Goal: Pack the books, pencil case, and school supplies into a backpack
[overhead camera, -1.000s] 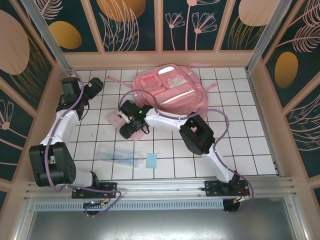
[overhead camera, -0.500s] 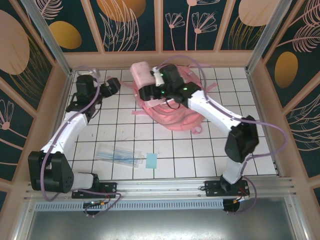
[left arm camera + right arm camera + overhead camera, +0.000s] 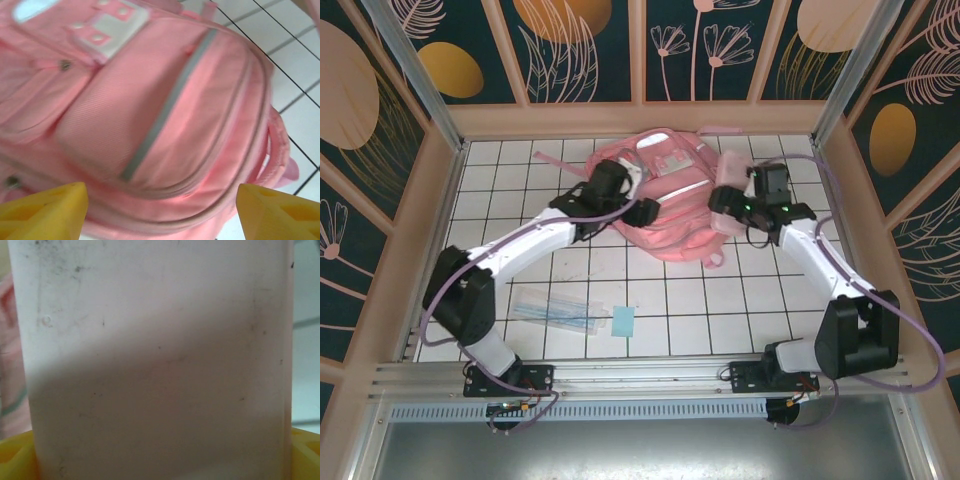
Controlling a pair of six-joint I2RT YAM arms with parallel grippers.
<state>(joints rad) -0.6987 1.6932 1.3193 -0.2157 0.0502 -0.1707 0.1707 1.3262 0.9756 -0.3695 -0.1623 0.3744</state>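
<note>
The pink backpack (image 3: 670,195) lies face up at the back middle of the tiled floor. My left gripper (image 3: 645,212) hangs over its near-left edge, jaws open. In the left wrist view the yellow fingertips (image 3: 45,210) stand wide apart on either side of the backpack (image 3: 165,100), over its zipped rim. My right gripper (image 3: 723,200) is at the backpack's right side, shut on the pale pink pencil case (image 3: 150,360), which spans the space between its fingers. The school supplies, a clear packet (image 3: 560,308) and a light-blue pad (image 3: 623,321), lie near the front left. The books are out of view.
Wooden walls enclose the floor on three sides, and a metal rail (image 3: 640,375) runs along the near edge. A pink strap (image 3: 718,131) lies behind the backpack. Bare tiles (image 3: 740,300) lie in front of the backpack on the right.
My left arm swung from the back left corner across to the backpack, its jaws narrowing a little. My right arm carried the pencil case from the backpack's left side to its right side.
</note>
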